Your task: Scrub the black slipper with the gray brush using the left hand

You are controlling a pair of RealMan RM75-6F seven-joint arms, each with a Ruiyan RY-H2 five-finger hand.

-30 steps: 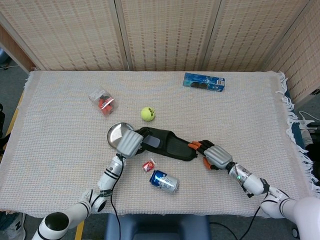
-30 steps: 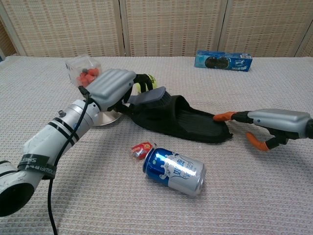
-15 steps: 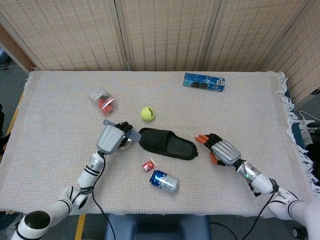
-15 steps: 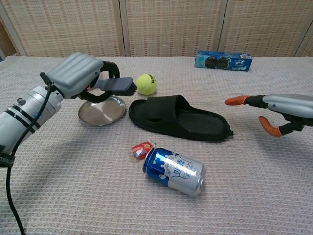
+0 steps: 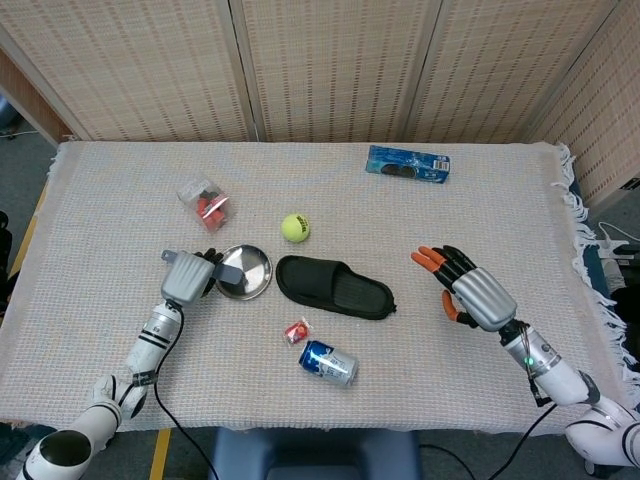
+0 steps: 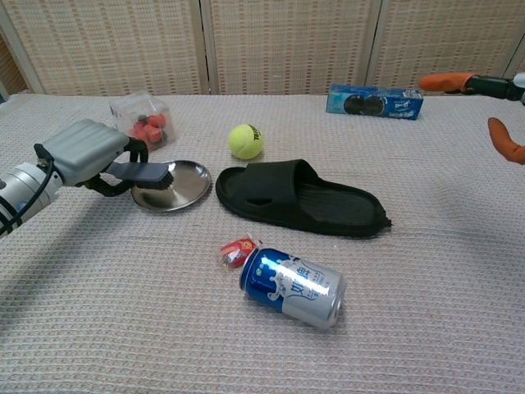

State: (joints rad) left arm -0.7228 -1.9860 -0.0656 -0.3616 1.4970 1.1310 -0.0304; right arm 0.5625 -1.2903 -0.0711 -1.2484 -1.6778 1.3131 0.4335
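Note:
The black slipper (image 5: 334, 287) (image 6: 299, 199) lies flat in the middle of the table, nothing touching it. My left hand (image 5: 186, 276) (image 6: 80, 153) is off to its left and grips the gray brush (image 6: 149, 171) (image 5: 230, 266) by the handle, the bristled head hanging over the silver dish (image 5: 250, 278) (image 6: 177, 194). My right hand (image 5: 472, 291) is raised to the right of the slipper, fingers spread, holding nothing; only its orange fingertips (image 6: 449, 81) show in the chest view.
A blue drink can (image 5: 329, 362) (image 6: 291, 286) lies on its side in front of the slipper beside a small red wrapper (image 5: 297, 331). A tennis ball (image 5: 294, 228), a clear box of red pieces (image 5: 204, 203) and a blue biscuit pack (image 5: 407, 164) sit farther back.
My left hand has carried the brush off the slipper and leftward over the silver dish. My right hand let go of the slipper's heel end, lifted and drew away to the right.

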